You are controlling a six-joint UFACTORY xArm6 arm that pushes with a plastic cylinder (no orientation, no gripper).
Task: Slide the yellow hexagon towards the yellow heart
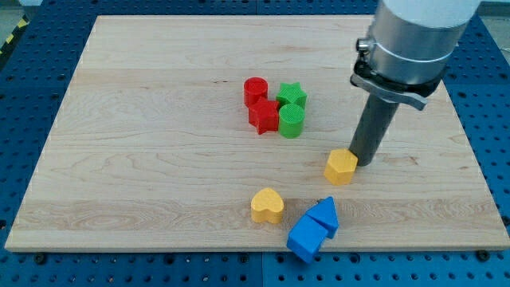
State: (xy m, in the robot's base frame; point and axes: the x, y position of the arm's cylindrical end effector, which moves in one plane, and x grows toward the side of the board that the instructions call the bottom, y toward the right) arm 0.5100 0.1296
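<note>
Tool: no fingers here, only a dark rod that cannot open, close or hold anything.
My tip [367,163]: on the board, touching or just beside the yellow hexagon [341,167], at about 2 o'clock from it.
Yellow hexagon: right of the board's middle, lower half, near the rod.
Yellow heart [268,205]: at about 8 o'clock from the hexagon, near the board's bottom edge; a clear gap of bare wood lies between the two.
Done so far: my tip is behind the hexagon, on the side away from the heart, so the push looks lined up.
Left to do: by my judgement nearly the whole slide; the hexagon has not yet reached the heart.
Watch: two blue blocks [314,228], touching each other, sit at 4 o'clock from the heart, just beside it.
Others: red blocks [259,104] and green blocks [292,109] clustered at 11 o'clock from the hexagon, well apart from the path.
Board [143,143]: pale wood.
</note>
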